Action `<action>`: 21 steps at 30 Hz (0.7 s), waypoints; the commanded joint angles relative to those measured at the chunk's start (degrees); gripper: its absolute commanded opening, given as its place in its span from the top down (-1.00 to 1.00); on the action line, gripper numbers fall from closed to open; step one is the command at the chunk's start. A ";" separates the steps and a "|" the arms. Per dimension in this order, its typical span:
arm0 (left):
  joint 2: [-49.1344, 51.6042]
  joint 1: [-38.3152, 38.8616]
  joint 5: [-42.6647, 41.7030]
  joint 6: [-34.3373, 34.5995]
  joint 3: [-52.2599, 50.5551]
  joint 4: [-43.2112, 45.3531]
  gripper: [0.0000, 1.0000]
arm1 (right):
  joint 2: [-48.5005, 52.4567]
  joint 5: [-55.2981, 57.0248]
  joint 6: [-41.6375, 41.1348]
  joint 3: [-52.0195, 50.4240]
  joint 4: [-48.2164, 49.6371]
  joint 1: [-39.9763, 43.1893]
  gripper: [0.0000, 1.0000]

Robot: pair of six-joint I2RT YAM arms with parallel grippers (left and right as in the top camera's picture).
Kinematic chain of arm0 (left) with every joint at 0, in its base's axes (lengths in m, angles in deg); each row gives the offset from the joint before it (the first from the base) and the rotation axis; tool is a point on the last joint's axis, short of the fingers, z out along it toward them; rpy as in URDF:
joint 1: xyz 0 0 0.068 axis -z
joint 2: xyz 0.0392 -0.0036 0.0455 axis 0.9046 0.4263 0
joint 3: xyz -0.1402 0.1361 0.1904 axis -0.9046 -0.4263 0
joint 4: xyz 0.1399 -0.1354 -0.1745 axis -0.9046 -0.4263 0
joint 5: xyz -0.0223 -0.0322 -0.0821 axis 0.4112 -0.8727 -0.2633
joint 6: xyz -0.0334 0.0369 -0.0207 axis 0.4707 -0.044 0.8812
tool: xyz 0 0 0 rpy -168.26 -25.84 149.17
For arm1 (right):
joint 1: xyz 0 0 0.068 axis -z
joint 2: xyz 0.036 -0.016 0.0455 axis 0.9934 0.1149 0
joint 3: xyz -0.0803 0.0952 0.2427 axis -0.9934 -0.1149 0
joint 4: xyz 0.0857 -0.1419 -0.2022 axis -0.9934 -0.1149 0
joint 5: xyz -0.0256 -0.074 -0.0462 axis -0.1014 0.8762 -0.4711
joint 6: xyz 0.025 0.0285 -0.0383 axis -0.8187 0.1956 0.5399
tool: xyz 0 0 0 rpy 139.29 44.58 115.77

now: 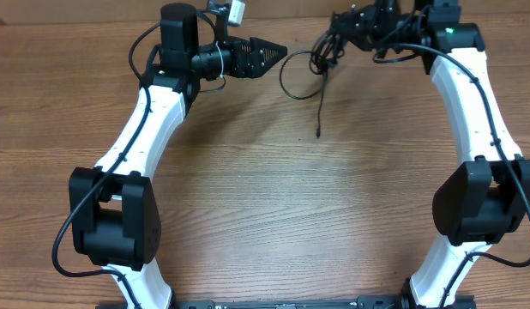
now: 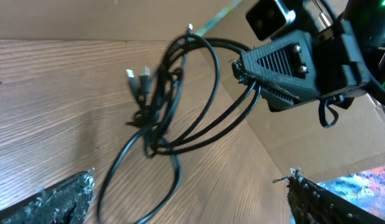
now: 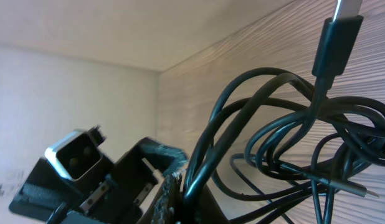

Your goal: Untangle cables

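The cables (image 1: 320,94) are thin black cords tangled in one bunch at the back of the table. One loop (image 1: 286,81) and one straight end hang down towards the table. My right gripper (image 1: 336,36) is shut on the bunch's upper strands; in the right wrist view the cords (image 3: 273,124) run into the pinched jaws (image 3: 191,186). My left gripper (image 1: 278,51) is just left of the bunch, apart from it. In the left wrist view its fingers (image 2: 189,180) are wide open and empty, with the tangle (image 2: 161,112) and small plug ends (image 2: 137,76) ahead.
The wooden table (image 1: 265,197) spreads out in front of both arms. Its back edge and a pale wall (image 3: 68,93) lie right behind the grippers. The two arms' white links (image 1: 145,129) (image 1: 479,103) flank the middle.
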 commanded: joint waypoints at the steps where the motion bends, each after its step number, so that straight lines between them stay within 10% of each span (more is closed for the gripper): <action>1: -0.55 1.25 1.51 -0.20 0.17 0.24 -0.99 | -1.07 -3.37 0.28 0.44 1.29 -2.36 0.92; 21: -0.42 4.11 13.40 -7.61 0.13 -14.03 -0.96 | -1.07 -4.50 -0.44 0.44 3.23 -4.02 0.92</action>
